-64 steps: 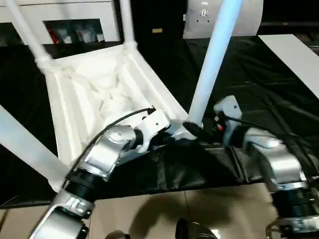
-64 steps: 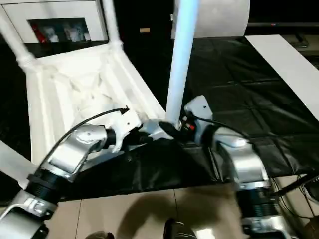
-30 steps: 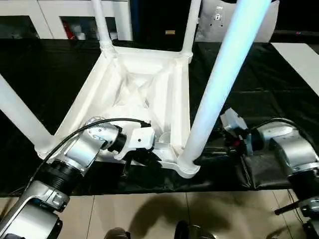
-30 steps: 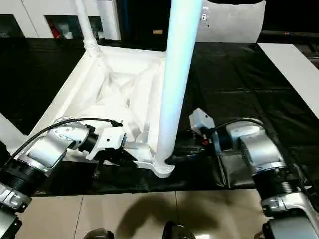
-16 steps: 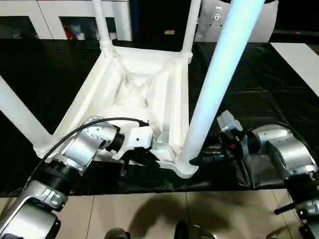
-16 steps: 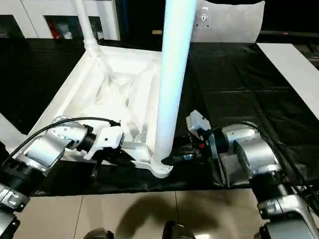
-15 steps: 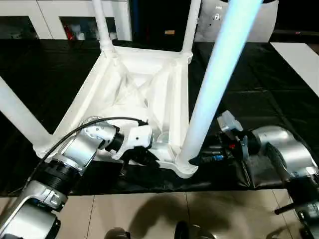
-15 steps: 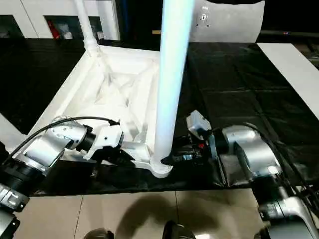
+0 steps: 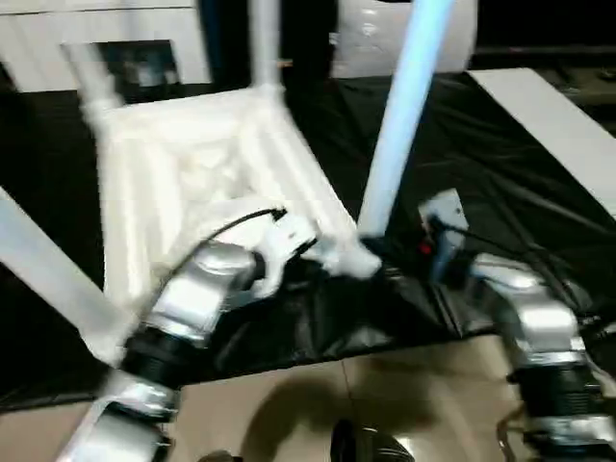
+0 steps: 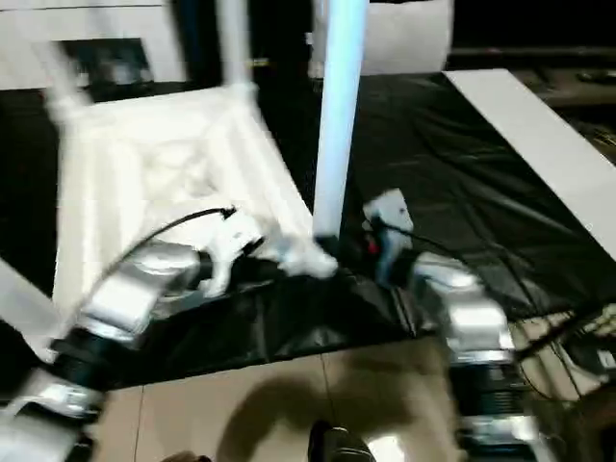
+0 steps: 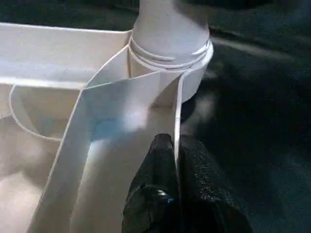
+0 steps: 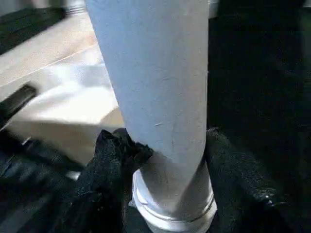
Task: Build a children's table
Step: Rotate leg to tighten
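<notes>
Pinching the thin side wall (image 11: pixel 177 127) of the upturned children's table (image 11: pixel 58 97), black jaws of the left gripper (image 11: pixel 176 160) closing on it from either face. Standing just beyond, a white leg (image 11: pixel 170 26) seated in its round corner socket (image 11: pixel 194 73), black-sheeted table (image 11: pixel 257 121) lying alongside.

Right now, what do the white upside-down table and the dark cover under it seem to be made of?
The children's table looks like moulded plastic: all white, smooth, with thin ribs underneath and a tube leg seated in a round socket. The black sheet looks like thin plastic film or cloth: it wrinkles and shines faintly.
</notes>
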